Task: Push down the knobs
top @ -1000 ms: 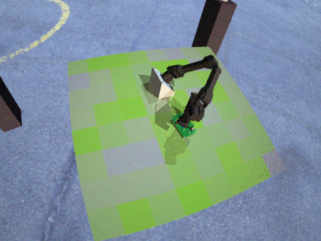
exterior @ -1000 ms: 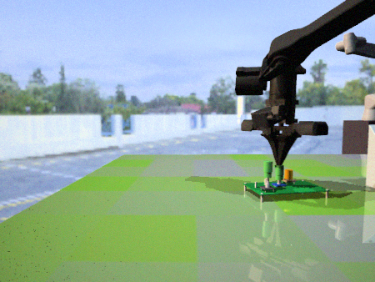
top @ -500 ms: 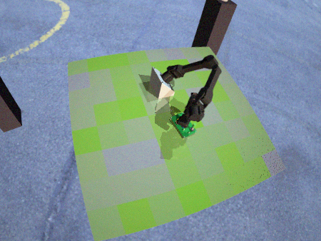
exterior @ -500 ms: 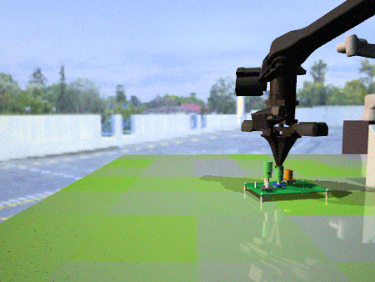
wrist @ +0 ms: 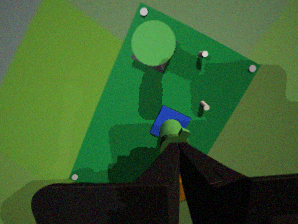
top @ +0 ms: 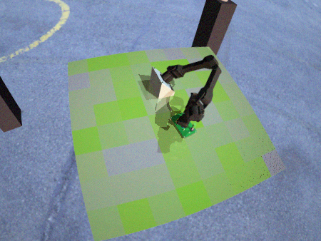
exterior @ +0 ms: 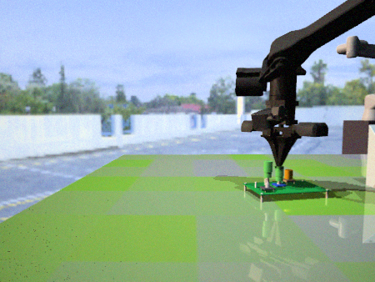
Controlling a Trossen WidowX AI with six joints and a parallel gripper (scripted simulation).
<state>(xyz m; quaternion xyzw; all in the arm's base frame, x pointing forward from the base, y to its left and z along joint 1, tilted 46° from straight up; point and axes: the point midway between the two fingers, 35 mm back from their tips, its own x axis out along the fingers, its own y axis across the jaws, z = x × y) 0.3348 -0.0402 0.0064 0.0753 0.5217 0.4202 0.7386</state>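
The green circuit board (top: 188,133) (exterior: 310,188) (wrist: 112,100) stands on short legs. One green knob (exterior: 267,168) (wrist: 153,43) sits high, with pale shaft showing between it and its dark potentiometer (exterior: 267,188). The other green knob (exterior: 279,175) (wrist: 171,128) sits lower, over the blue potentiometer (exterior: 278,184) (wrist: 168,116); whether it is seated against it I cannot tell. My gripper (exterior: 280,166) (wrist: 177,150) is shut and points down. Its tips are at the top of this lower knob, touching or very close, with nothing between them.
An orange part (exterior: 288,173) (wrist: 182,190) stands on the board behind the lower knob, mostly hidden by the fingers in the wrist view. Two pale pins (wrist: 204,54) (wrist: 204,105) rise near the board's side. A pale wedge-shaped block (top: 166,91) (exterior: 371,179) stands by the arm.
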